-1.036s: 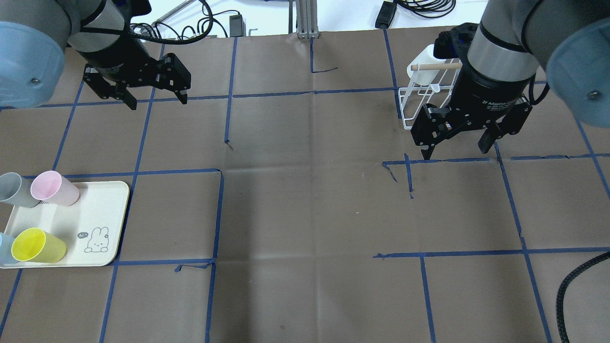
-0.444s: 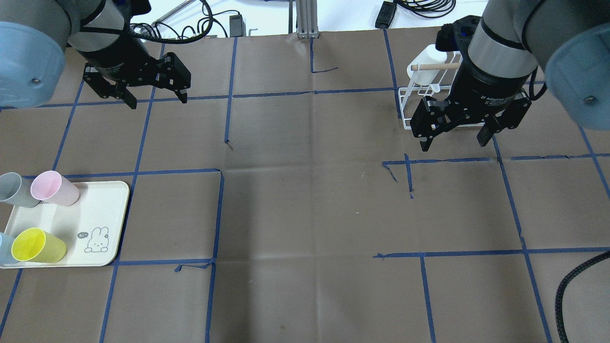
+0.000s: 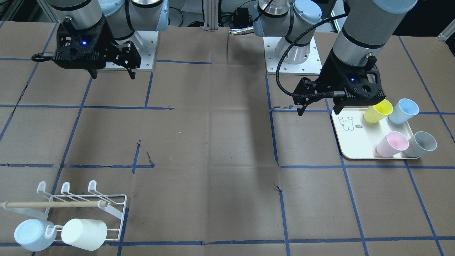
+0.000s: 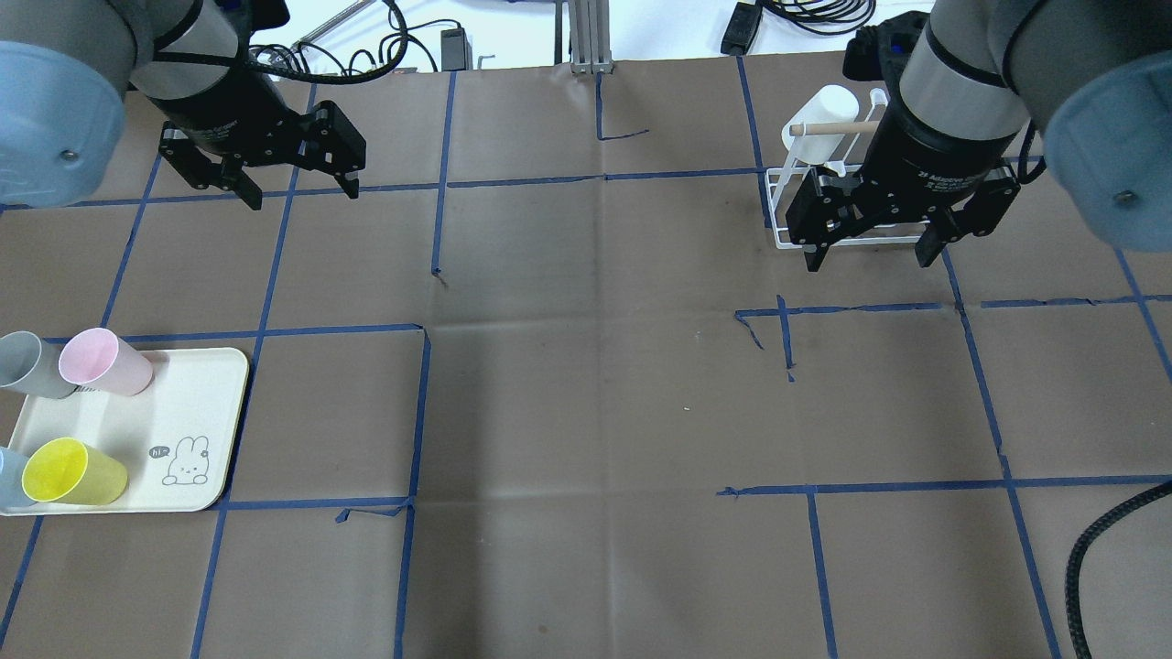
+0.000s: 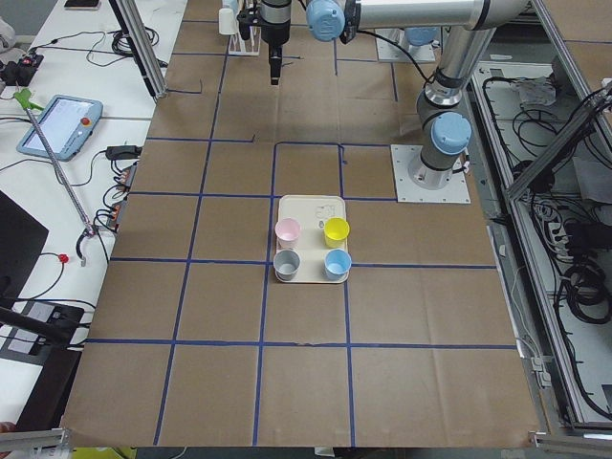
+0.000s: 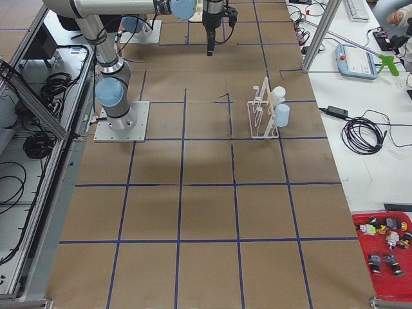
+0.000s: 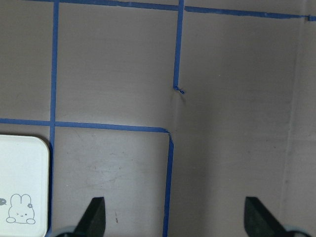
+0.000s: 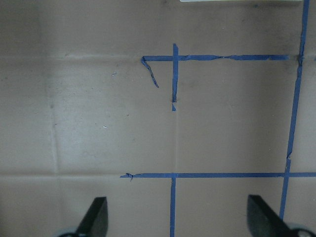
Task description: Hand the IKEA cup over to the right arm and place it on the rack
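Note:
Several IKEA cups stand on a cream tray: pink, grey, yellow and blue. The white wire rack holds a white cup and a pale blue cup on their sides. My left gripper hangs open and empty high above the table, beyond the tray. My right gripper is open and empty, in front of the rack in the overhead view. In both wrist views only fingertips show, over paper and, in the left one, a corner of the tray.
Brown paper with blue tape lines covers the table. The arm bases stand at the table's near edge. A thick braided cable loops in at the lower right. A red bin of small parts lies off the table's corner.
My right gripper has drifted toward the far edge, closer to the rack, still open. The left gripper and all cups have stayed put.

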You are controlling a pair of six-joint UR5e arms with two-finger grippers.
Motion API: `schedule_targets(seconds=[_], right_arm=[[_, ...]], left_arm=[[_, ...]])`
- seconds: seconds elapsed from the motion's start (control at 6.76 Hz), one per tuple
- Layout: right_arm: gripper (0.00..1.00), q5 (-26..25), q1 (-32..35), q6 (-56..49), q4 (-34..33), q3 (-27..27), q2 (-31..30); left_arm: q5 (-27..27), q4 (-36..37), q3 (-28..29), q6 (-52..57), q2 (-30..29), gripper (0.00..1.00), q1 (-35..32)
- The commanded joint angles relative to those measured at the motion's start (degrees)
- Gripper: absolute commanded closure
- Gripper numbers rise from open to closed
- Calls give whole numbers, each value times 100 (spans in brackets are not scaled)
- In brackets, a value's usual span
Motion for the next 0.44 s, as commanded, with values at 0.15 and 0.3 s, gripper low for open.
schedule_targets(seconds=[0.15,0.3], right_arm=[[0,-9,0,9,-9,-15,7],[0,-9,0,9,-9,-7,15]], left_arm=[[0,17,9,4,1,0,2],[-9,35,9,4,1,0,-7]])
